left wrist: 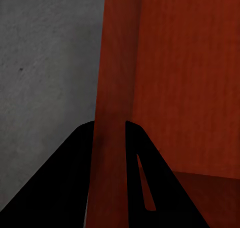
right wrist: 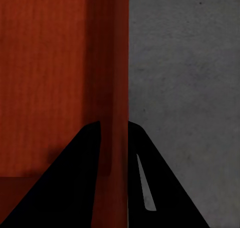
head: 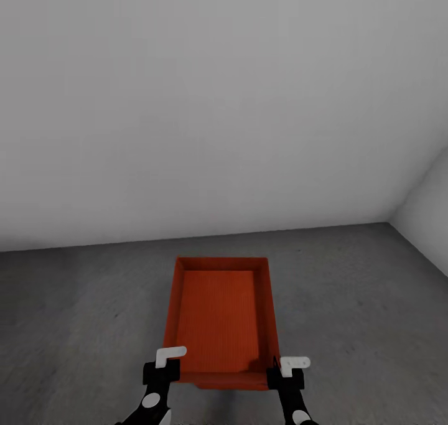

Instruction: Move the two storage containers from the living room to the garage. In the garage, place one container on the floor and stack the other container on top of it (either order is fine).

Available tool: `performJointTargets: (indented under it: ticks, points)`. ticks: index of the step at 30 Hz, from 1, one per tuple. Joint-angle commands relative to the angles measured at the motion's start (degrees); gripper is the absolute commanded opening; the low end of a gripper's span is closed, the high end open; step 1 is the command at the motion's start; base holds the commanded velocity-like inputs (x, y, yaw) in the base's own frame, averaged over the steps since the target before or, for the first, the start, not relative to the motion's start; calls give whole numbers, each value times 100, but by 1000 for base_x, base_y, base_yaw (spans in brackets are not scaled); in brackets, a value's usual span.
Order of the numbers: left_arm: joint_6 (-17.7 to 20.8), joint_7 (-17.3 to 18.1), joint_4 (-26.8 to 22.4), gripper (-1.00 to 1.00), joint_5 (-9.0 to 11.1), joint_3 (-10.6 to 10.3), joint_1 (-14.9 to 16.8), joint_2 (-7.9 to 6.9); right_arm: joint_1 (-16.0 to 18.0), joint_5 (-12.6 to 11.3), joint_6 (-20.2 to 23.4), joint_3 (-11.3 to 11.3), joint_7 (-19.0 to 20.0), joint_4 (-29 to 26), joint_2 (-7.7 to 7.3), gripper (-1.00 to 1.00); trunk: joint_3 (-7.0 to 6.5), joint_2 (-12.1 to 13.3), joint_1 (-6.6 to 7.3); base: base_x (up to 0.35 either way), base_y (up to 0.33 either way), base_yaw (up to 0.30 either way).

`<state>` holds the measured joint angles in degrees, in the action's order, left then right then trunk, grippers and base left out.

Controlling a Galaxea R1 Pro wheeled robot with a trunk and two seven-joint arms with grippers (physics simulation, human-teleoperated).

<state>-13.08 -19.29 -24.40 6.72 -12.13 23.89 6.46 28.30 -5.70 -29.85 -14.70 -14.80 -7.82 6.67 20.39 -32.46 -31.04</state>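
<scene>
So the robot's got one storage container (head: 219, 318) by its near corners: left gripper (head: 163, 364) is pinched shut on the left wall, right gripper (head: 287, 370) on the right wall, a finger either side of the thin plastic. Two-handed makes sense, keeps the bin level. It's over the garage floor (head: 361, 300), near the white wall (head: 218, 101). Can't tell if it's touching down yet.

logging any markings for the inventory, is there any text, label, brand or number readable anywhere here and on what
None: no text, label, brand or number is readable in these views.
The red-orange storage container has plain walls, with no marking.
The grey concrete floor and the white wall are bare.
The left claw and right claw carry no lettering.
</scene>
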Motion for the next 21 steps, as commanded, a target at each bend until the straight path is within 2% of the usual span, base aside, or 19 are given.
performJointTargets:
  ticks: [1,21]
  points:
    - [-19,-48,14,-100,110,2,1,-4,8,-45,-214,291,12,-124,1,-100,17,-7,-1,0,0,3]
    - [-19,-48,14,-100,107,1,1,-4,8,-45,-214,292,12,-124,1,-100,201,-7,-1,0,0,0]
